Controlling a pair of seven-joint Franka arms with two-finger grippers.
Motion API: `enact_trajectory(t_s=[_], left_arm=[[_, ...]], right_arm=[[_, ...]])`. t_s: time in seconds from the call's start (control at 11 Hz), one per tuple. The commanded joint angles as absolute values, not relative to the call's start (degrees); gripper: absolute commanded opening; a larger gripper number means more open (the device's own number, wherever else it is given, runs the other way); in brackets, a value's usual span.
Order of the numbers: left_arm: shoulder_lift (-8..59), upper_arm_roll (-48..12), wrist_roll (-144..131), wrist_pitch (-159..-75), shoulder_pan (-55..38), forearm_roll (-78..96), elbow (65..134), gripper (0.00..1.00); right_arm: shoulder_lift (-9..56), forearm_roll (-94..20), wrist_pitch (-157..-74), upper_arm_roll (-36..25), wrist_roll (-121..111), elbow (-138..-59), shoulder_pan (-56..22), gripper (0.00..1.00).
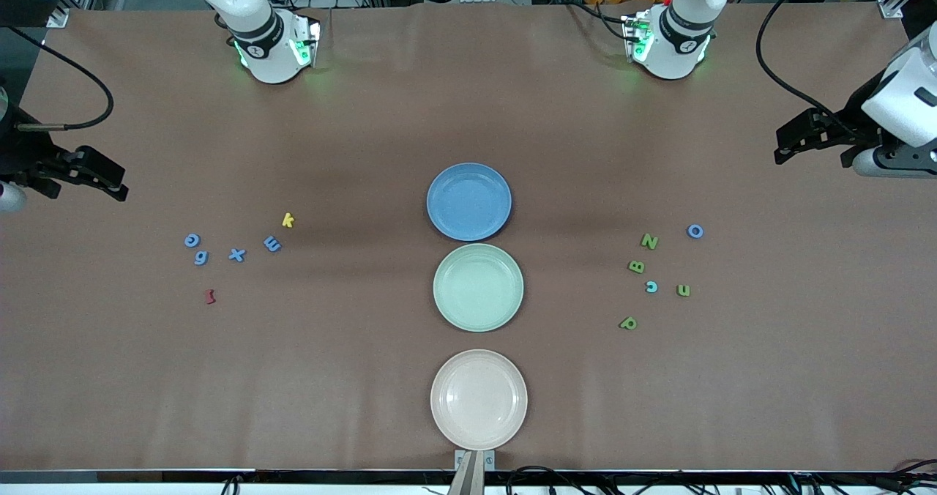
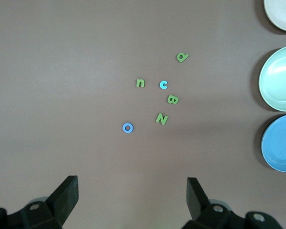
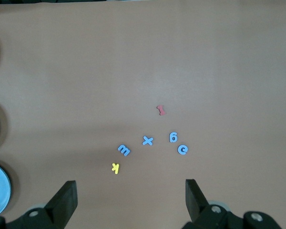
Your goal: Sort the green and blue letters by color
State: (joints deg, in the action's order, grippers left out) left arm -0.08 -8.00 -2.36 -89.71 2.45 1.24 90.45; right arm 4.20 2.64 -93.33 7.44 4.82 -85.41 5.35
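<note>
Brown paper covers the bench [image 1: 366,114]. Both arms wait: left end effector [image 1: 787,147] and right end effector [image 1: 110,180] hang spread and empty, each above its cluster, blue letters [image 1: 236,254] at nine o'clock, green letters [image 1: 649,242] at three o'clock of the plates [image 1: 478,287], presumably one per color.

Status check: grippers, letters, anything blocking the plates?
Left gripper and right gripper open, empty, waiting at table ends. Blue letters and green letters unsorted on table. Blue plate, green plate unobstructed.
</note>
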Motion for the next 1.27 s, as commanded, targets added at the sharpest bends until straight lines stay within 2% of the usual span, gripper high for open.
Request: enact_trajectory(t_s=[0.0,0.27,0.55,0.91,1.18], left_arm=[[1.83,-7.12,-2.64,-91.57,1.58,1.67,91.14,1.0],[4.39,-7.38,-2.37,-99.27,1.58,1.67,95.77,1.0],[6.58,-7.73,-2.11,-113.25,1.23,-2.19,105.44,1.0],[15.09,-7.65,-2.55,-121.09,0.44,-5.1,106.61,1.0],[22.13,-7.65,-2.55,-128.21,0.53,-5.1,106.61,1.0]], right_arm=[[3.78,2.2,-92.72,7.65,4.04,-85.69,6.15,1.0],[3.52,1.76,-94.47,7.73,3.96,-88.84,8.87,1.0],[1.06,1.49,-102.97,7.82,3.08,-99.89,13.09,1.0],[0.97,1.32,-118.87,7.82,3.08,-114.92,16.34,1.0],[2.54,1.32,-126.89,7.82,-5.49,-122.93,19.93,1.0]])
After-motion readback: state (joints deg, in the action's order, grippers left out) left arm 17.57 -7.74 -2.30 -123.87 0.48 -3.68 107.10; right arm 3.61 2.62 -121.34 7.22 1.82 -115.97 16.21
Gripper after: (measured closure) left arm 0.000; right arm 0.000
